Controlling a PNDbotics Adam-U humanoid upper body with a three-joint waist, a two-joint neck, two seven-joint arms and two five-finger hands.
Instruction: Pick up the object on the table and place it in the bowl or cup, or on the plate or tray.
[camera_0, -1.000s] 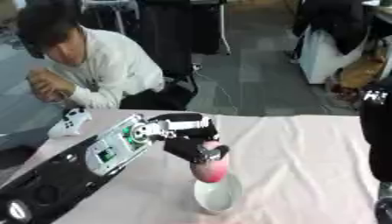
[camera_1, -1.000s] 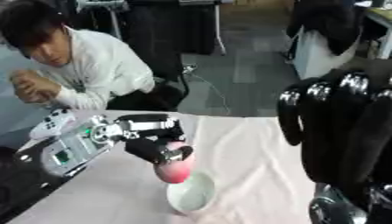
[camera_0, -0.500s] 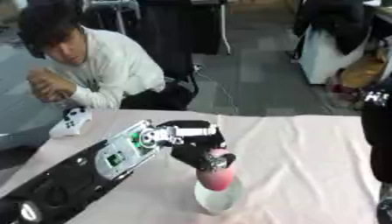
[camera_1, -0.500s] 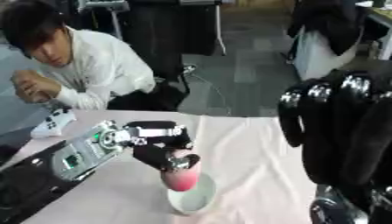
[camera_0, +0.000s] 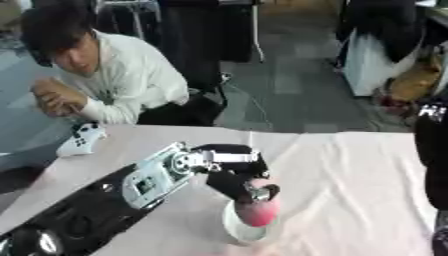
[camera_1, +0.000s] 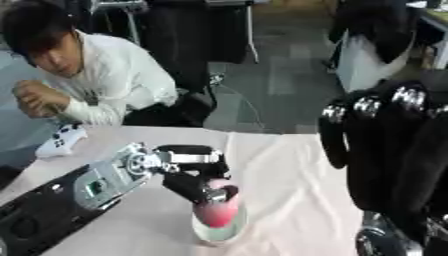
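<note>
Left eye view: left hand (camera_0: 234, 175) grips the pink object (camera_0: 257, 212), its bottom still above the white cup (camera_0: 234, 231). Nearly done, I'd say; only the lowering and the release are left. Right hand (camera_1: 389, 150) idles at right, fingers relaxed.

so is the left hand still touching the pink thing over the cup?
Touching. In the left eye view the left hand has its fingers curled round the top of the pink object, whose lower end is still above the white cup.
</note>
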